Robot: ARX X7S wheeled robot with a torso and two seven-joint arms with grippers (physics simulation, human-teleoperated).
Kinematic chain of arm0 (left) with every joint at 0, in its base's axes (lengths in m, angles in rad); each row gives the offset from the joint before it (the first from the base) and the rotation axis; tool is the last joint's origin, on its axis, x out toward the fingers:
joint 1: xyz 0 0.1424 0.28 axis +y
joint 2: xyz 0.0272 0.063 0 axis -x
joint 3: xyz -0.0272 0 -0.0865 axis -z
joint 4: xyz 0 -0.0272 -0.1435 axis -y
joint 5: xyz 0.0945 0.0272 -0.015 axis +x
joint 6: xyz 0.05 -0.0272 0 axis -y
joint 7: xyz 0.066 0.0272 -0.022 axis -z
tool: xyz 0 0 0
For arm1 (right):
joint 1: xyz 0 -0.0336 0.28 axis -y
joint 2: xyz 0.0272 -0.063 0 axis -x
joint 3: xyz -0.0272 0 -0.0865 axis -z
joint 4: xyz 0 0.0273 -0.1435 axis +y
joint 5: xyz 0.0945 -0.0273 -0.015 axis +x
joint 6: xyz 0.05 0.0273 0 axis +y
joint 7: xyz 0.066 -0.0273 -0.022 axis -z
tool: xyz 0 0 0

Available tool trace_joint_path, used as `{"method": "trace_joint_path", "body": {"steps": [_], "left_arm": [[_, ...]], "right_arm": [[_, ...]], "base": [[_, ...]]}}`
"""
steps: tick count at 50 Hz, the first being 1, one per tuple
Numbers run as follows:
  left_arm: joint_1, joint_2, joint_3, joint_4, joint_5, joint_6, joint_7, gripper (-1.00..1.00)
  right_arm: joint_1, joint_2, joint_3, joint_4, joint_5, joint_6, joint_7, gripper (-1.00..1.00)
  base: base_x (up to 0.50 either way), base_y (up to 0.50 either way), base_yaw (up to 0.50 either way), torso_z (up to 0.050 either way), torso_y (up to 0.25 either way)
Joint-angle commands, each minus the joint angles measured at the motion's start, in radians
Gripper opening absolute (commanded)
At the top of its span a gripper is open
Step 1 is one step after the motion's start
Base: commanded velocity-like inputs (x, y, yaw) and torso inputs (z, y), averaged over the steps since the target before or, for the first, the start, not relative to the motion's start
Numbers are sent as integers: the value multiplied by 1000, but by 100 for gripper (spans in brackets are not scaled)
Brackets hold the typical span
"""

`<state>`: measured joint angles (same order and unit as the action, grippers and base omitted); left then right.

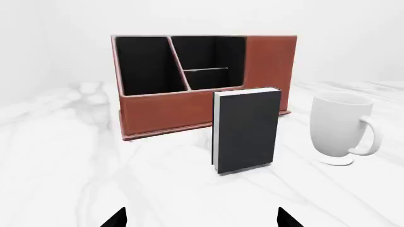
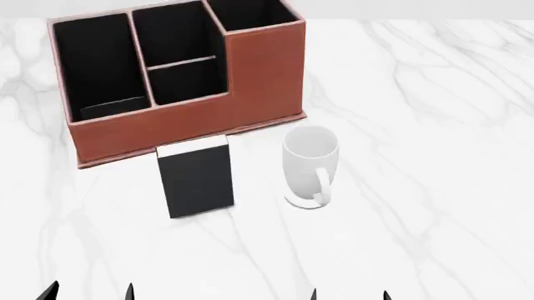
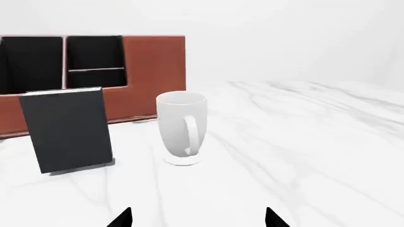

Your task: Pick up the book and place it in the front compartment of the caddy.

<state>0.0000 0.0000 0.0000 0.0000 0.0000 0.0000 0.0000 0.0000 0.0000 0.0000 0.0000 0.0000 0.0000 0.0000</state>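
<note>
The black book (image 2: 196,178) stands upright on the white marble table, just in front of the red-brown caddy (image 2: 250,87). It also shows in the left wrist view (image 1: 247,130) and the right wrist view (image 3: 68,130). The caddy (image 1: 158,113) has black cells split by thin dividers and one taller corner (image 3: 154,66). My left gripper (image 2: 87,292) is open and empty at the near edge, short of the book (image 1: 200,218). My right gripper (image 2: 349,295) is open and empty, near side of the mug (image 3: 197,218).
A white mug (image 2: 311,165) stands right of the book, handle toward me; it also shows in the left wrist view (image 1: 341,130) and the right wrist view (image 3: 181,127). The marble tabletop (image 2: 434,125) stretches out to the right.
</note>
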Motion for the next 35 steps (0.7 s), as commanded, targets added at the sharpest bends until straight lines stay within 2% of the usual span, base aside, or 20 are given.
{"method": "trace_joint_path", "body": {"steps": [1, 12, 13, 14, 15, 23, 24, 25, 31, 33, 35], "left_arm": [[-2, -16, 17, -3, -21, -4, -14, 100], [1, -45, 40, 1, -89, -7, -26, 100], [33, -3, 18, -103, 98, 150, -150, 100], [2, -41, 38, 0, -52, 0, -22, 100], [3, -46, 41, 8, -87, -13, -28, 100], [3, -61, 66, 1, -45, 1, -79, 100], [-9, -66, 84, -3, 29, -45, -126, 100], [-14, -66, 88, -10, 35, -53, -133, 100], [-36, -67, 58, 48, -16, -117, -147, 100], [-45, -79, 63, 146, -20, -228, -142, 100], [-51, -87, 62, 205, -18, -278, -148, 100]], "right_arm": [[3, 16, -28, 3, -1, 11, 25, 100], [-2, 49, -77, -4, -12, 4, 69, 100], [46, 2, -94, 150, -25, -150, 137, 100], [-1, 59, -90, 6, -6, -17, 84, 100], [-5, 61, -92, -11, -6, -2, 86, 100], [-9, 72, -103, -22, 2, -11, 103, 100], [-14, 74, -102, -31, 8, -23, 102, 100], [-16, 75, -103, -34, 10, -27, 105, 100], [-13, 81, -96, -94, -23, -15, 158, 100], [-14, 85, -81, -203, 7, 53, 156, 100], [-12, 88, -70, -264, 32, 86, 154, 100]], "base": [[0, 0, 0, 0, 0], [0, 0, 0, 0, 0], [0, 0, 0, 0, 0], [0, 0, 0, 0, 0], [0, 0, 0, 0, 0], [0, 0, 0, 0, 0], [0, 0, 0, 0, 0], [0, 0, 0, 0, 0], [0, 0, 0, 0, 0], [78, 0, 0, 0, 0], [248, 0, 0, 0, 0]]}}
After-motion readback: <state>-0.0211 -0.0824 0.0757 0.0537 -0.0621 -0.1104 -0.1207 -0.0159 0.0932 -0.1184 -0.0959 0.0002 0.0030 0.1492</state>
